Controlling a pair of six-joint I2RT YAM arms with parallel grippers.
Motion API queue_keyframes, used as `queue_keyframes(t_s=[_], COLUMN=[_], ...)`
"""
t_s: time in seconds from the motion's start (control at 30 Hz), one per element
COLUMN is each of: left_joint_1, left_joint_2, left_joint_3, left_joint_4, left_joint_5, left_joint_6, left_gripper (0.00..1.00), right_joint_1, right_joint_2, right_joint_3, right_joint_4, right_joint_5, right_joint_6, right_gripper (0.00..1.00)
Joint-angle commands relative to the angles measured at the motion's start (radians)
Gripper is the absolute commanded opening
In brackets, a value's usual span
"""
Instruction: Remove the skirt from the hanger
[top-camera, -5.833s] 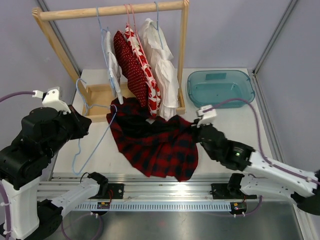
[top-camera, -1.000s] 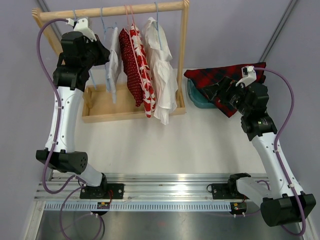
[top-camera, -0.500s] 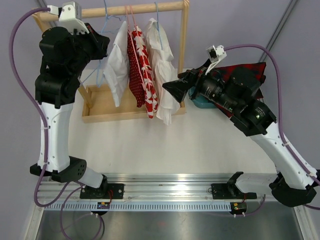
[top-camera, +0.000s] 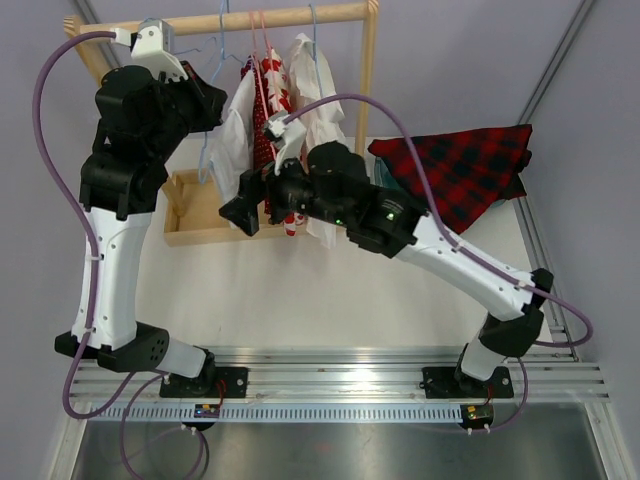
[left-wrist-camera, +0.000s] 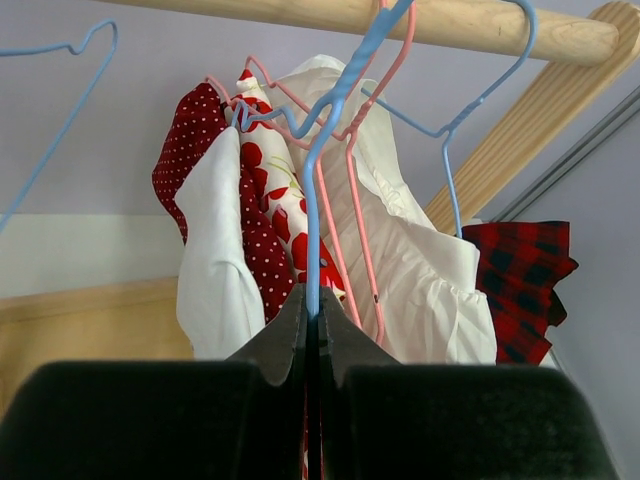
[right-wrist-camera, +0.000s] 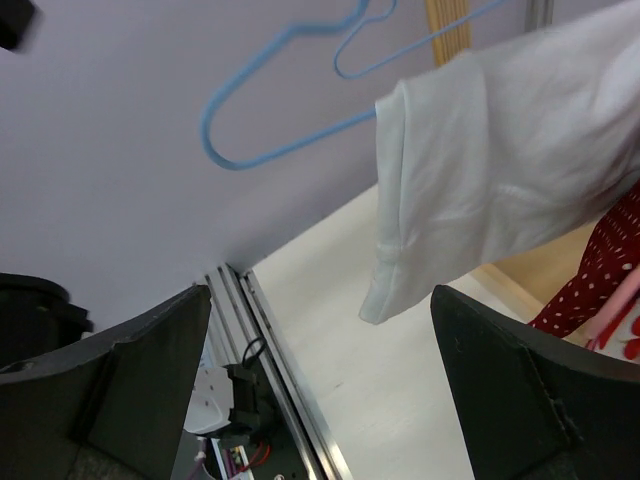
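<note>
Red skirt (top-camera: 468, 168) far from right end effector (top-camera: 235, 213)

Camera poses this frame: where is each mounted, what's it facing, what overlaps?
Top external: fixed above, behind the bases, looking down on table, wooden rack, plaid skirt; left arm and right arm show.
Left wrist: on the raised left arm, looking about level at the rack and hung clothes; left tool, shut on a blue hanger, at bottom.
Right wrist: beside the rack, facing a white garment and the table edge; open right tool frames it.
Shared: skirt and rack in top and left wrist.
</note>
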Motion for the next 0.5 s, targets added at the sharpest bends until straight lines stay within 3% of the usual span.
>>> queue_keyframes(t_s=[0.0, 0.23, 0.47], left_joint_1=[-0.005, -0.007, -0.005], left_joint_2=[-0.049, -0.077, -0.121], left_joint_3=[0.004, -0.010, -0.060], left_joint_4=[0.116, 0.104, 0.104], left_joint_5=[-0.008, 0.042, 0.077], left_joint_6=[-0.014, 0.000, 0.014], left_gripper=[0.00, 0.00, 0.00], right_joint_1=[0.024, 0.034, 0.041], right_joint_2=[0.043, 0.115, 0.216], right_joint_3=[0.040, 0.022, 0.060], right_joint_4=[0.002, 0.062, 0.107], right_joint_5=[0.053, 0.094, 0.122], right_joint_6=[0.005, 0.018, 0.027], right_gripper=[0.99, 0.94, 0.75])
